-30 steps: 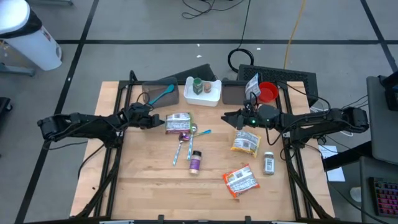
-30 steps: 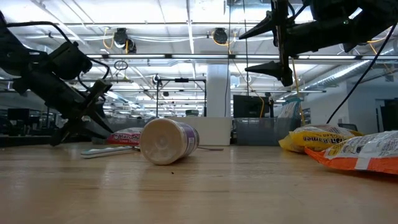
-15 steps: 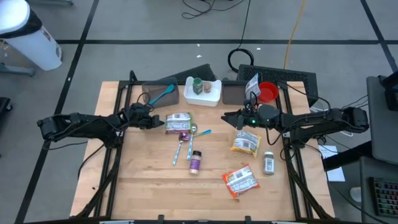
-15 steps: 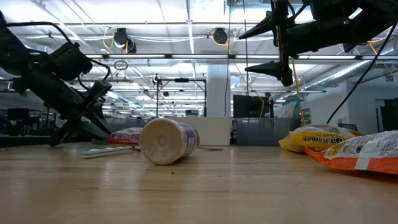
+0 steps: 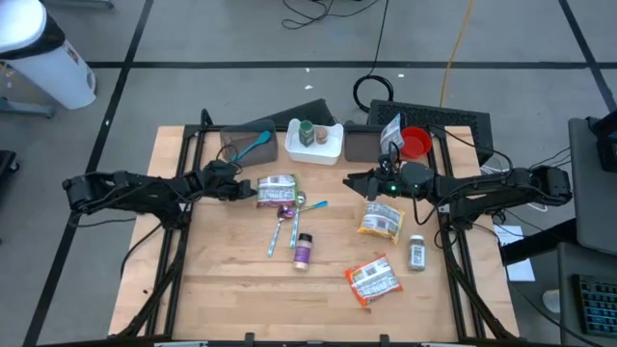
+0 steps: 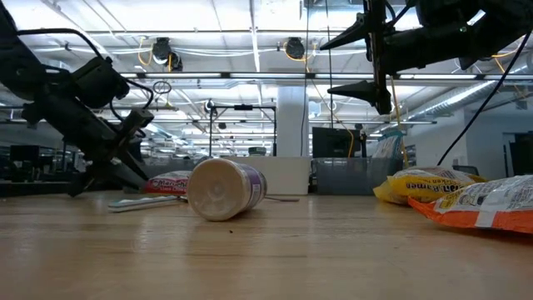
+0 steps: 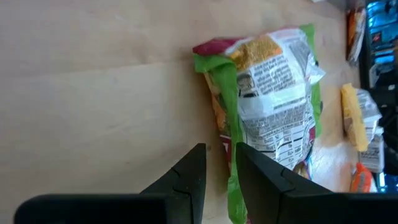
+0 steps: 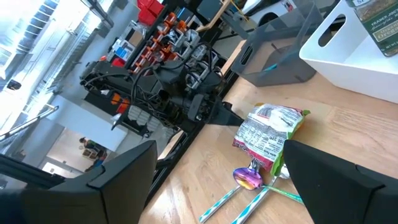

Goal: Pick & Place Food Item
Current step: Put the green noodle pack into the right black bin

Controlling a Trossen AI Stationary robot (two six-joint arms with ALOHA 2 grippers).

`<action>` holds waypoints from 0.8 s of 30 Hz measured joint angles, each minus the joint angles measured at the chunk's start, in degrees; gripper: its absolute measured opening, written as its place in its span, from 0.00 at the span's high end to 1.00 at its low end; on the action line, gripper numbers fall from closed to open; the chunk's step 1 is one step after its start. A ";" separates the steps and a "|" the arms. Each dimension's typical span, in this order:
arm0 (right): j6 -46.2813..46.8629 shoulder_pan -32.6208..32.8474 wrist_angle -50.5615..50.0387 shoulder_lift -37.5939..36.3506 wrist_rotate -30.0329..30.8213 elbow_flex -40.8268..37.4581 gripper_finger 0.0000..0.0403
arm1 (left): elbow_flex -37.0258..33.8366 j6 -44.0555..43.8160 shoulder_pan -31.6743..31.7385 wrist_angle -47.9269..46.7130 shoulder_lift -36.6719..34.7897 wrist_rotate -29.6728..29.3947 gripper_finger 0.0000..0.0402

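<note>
A green and red food packet (image 5: pixel 277 191) lies flat on the wooden table, left of centre. My left gripper (image 5: pixel 243 189) slants down at the packet's left end (image 7: pixel 231 134). Its fingers stand a narrow gap apart (image 7: pixel 219 155), and the packet's edge shows through that gap. In the low view the left gripper (image 6: pixel 133 173) reaches almost to the tabletop beside the packet (image 6: pixel 171 182). My right gripper (image 5: pixel 349 180) hangs level and wide open, well above the table (image 6: pixel 366 62), with nothing between its fingers (image 8: pixel 217 180). My left gripper has its fingertips (image 7: pixel 200 155) right at the packet's left edge (image 7: pixel 227 155), coming slanting down from the table's left. I cannot tell whether they touch it. The packet lies flat on the table.
Two spoons (image 5: pixel 284 224) and a purple jar (image 5: pixel 303 251) lie near the packet. A yellow packet (image 5: pixel 380 221), an orange packet (image 5: pixel 372 280) and a small bottle (image 5: pixel 417 253) lie to the right. At the far edge stand a white bin (image 5: pixel 315 141), grey bins (image 5: pixel 249 145) and a red cup (image 5: pixel 415 143).
My left gripper has tipped a little further down beside the green and red packet, staying in the same place. The packet has not moved.
</note>
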 joint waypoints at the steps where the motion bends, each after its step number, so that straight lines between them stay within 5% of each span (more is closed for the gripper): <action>1: 0.00 0.01 0.00 0.00 0.01 0.00 0.15 | 0.34 0.09 -0.27 0.11 0.58 -0.17 0.77; 24: 0.61 0.00 0.00 0.00 0.01 0.00 0.15 | 6.85 2.58 -0.80 0.44 10.54 -0.37 0.77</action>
